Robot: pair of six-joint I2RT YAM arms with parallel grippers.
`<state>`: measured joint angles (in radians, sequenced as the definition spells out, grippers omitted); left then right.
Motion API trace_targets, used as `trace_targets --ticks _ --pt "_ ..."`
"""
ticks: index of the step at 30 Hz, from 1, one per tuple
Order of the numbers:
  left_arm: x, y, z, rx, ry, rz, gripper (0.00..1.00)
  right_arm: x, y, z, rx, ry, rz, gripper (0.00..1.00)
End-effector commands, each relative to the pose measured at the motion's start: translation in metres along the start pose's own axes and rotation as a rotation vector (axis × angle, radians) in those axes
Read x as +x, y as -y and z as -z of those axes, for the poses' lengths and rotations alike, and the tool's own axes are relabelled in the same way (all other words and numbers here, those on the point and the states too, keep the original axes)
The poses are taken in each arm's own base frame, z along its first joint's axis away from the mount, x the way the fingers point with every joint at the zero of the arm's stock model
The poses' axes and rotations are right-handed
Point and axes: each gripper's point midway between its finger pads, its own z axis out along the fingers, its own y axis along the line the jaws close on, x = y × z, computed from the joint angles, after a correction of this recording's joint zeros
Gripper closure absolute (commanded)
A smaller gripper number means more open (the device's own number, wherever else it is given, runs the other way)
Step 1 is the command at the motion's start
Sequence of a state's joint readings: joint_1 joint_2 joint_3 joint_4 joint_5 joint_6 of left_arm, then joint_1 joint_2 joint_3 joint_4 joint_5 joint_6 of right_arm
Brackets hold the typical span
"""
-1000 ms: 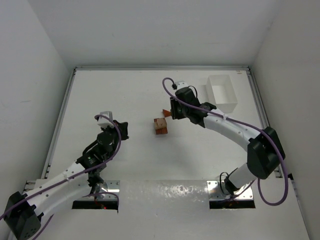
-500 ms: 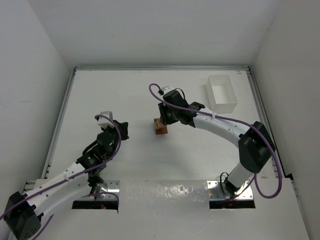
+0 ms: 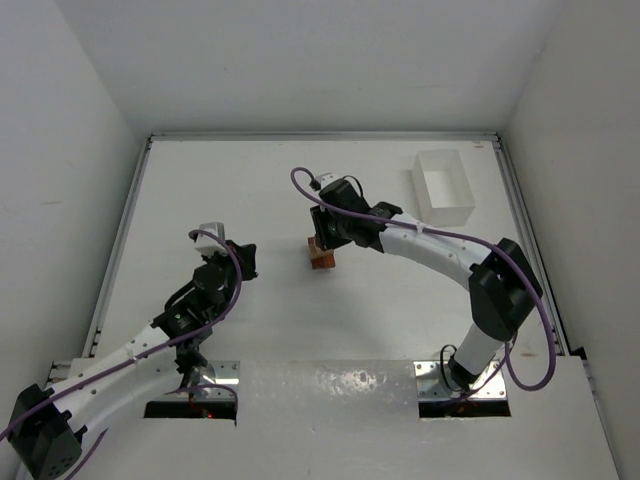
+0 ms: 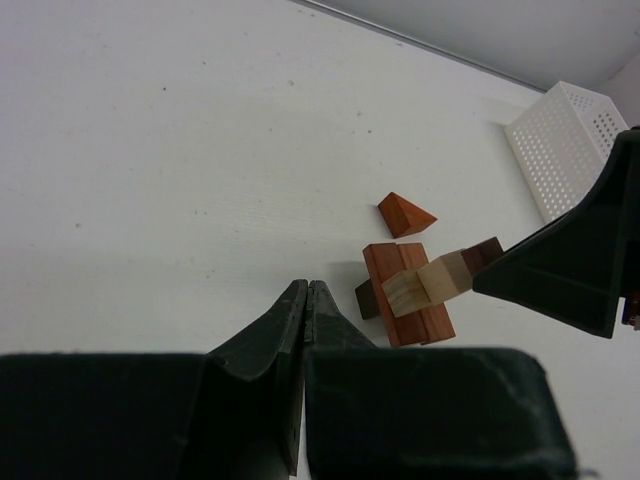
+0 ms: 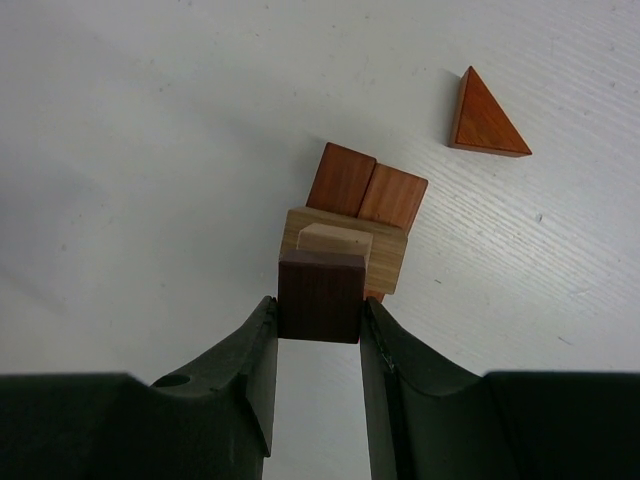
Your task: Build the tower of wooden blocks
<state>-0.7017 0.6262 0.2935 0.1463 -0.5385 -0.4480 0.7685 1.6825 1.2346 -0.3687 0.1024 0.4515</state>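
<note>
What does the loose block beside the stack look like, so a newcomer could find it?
Start at the white box at far right, then move left to the small block stack. Beside it, not touching, lies one reddish-brown block. It is the only triangular wedge; the rest are square-edged.

There are two arms, the left arm [image 3: 130,350] and the right arm [image 3: 440,250], both at the near edge of the one table [image 3: 200,190]. Each carries one pincer, so there are two: the left pincer [image 4: 307,290] and the right pincer [image 5: 318,305]. One white box [image 3: 444,186] sits near the far right corner.

Seven wooden blocks can be made out. Three are reddish: two red bars [image 5: 340,178] side by side and one red wedge [image 5: 482,120]. Two are pale: one wide tan block [image 5: 390,265] and one smaller pale block [image 5: 335,238]. One dark brown block [image 5: 320,285] is plain to see. A second dark piece [image 4: 366,298] shows only in part.
</note>
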Motion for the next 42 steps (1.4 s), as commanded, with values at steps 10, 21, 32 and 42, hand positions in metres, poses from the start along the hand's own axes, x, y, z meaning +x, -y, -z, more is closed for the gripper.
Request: trace_targets --ticks 10,21,32,42 --pt "-0.014 0.010 0.001 0.035 0.042 0.021 1.00 -0.020 -0.009 -0.001 -0.011 0.036 0.004 0.76" --pt "-0.014 0.010 0.002 0.034 0.044 0.020 1.00 -0.020 -0.009 -0.004 -0.009 0.030 0.007 0.75" --pt "-0.014 0.010 0.002 0.036 0.045 0.023 1.00 -0.018 -0.008 -0.005 -0.006 0.025 0.006 0.73" --pt "-0.014 0.010 0.002 0.036 0.045 0.023 1.00 -0.015 -0.008 -0.009 -0.004 0.016 0.005 0.72"
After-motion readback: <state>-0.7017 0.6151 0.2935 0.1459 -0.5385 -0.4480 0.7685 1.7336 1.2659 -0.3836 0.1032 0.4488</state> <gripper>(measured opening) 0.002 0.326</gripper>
